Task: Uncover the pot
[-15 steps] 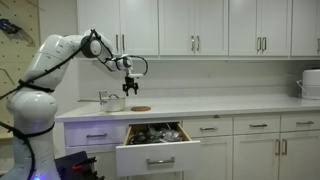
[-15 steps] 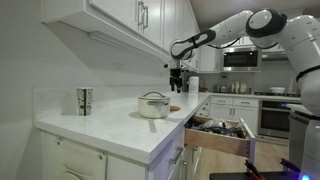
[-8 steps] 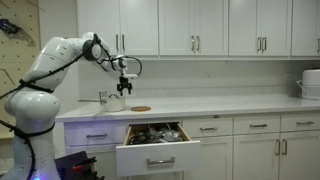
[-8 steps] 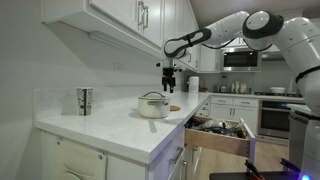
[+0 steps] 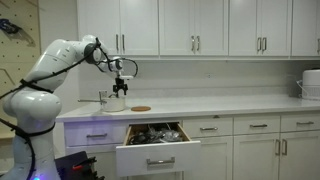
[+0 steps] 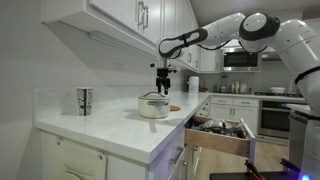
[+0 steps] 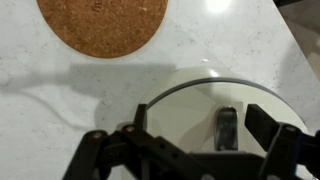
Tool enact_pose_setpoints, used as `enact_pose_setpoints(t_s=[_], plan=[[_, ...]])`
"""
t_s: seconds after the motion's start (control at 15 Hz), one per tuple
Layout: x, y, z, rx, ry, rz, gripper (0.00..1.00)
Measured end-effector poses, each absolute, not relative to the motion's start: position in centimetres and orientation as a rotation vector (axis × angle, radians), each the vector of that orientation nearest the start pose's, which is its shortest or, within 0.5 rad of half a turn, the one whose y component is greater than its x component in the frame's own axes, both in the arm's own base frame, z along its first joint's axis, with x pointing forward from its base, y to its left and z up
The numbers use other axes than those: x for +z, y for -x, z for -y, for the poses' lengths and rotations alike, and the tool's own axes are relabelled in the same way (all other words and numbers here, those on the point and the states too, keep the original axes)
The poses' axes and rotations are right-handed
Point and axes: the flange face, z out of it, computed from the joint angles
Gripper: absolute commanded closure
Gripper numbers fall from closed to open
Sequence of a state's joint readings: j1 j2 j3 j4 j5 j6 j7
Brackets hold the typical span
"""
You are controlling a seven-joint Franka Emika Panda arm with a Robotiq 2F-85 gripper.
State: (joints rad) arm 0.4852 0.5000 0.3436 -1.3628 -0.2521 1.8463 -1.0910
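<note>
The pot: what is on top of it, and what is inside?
A round lid with a dark knob covers the pot. The open gripper hangs above the lid. The inside cannot be seen; the lid hides it.

The black claw comes in from the bottom edge, its jaws spread apart above a small silvery-white metal pot. The pot's round lid is on, its dark knob between the jaws. A flat round brown cork disc lies near it on the white marbled surface.
</note>
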Motion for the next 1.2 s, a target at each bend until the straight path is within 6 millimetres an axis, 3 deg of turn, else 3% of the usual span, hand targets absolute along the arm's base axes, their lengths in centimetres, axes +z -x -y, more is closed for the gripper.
enact_pose_setpoints(t_s=[1.2], plan=[[43.9,-49.2,-51.9,-0.052,-1.838,-2.468,0.0]])
